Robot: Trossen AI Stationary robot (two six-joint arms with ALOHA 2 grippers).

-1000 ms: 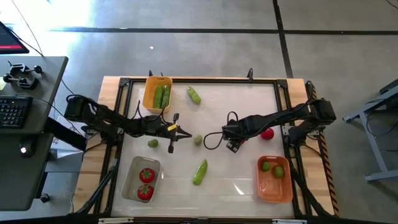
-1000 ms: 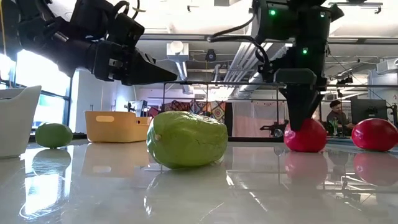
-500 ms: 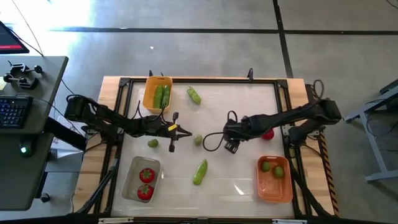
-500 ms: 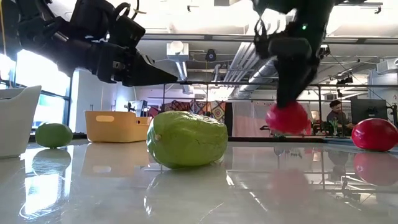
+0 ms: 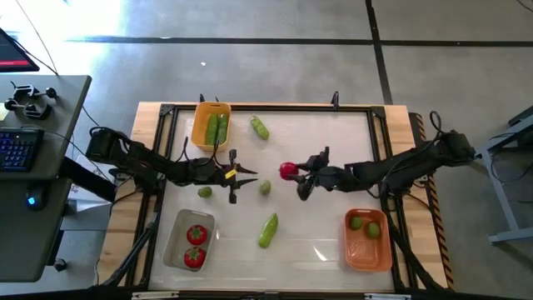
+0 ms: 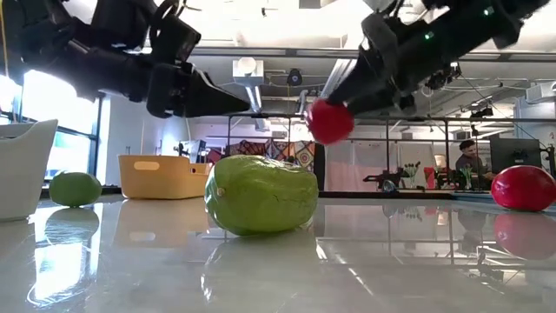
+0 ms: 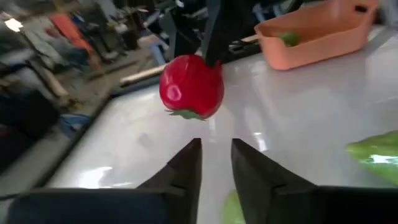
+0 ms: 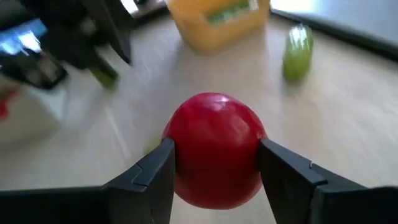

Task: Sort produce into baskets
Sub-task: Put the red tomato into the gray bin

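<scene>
Sorting looks a little past halfway, judged from how the pieces lie. Two cucumbers (image 5: 216, 127) already sit in the yellow-orange basket (image 5: 200, 122), two tomatoes (image 5: 194, 247) in the clear basket (image 5: 177, 227), and two limes (image 5: 365, 225) in the darker orange basket (image 5: 367, 253).

The right tool (image 5: 295, 172) is clamped on a red tomato (image 5: 287, 171), held in the air above the middle of the desk (image 5: 329, 133); the right wrist view shows both fingers (image 8: 152, 172) pressed against its sides. The left tool (image 5: 250, 173) hovers just across from it, its fingers (image 7: 185, 165) slightly apart and holding nothing, pointed at the tomato as if for a handover toward the clear basket on its side.

Still loose on the desk in the high view are a lime (image 5: 205, 192) under the left arm, a second lime (image 5: 265, 187) near the centre, a cucumber (image 5: 260, 127) beside the yellow-orange basket, and another cucumber (image 5: 267, 230) toward the front. The low view also shows a further tomato (image 6: 523, 188) lying on the desk at the right.
</scene>
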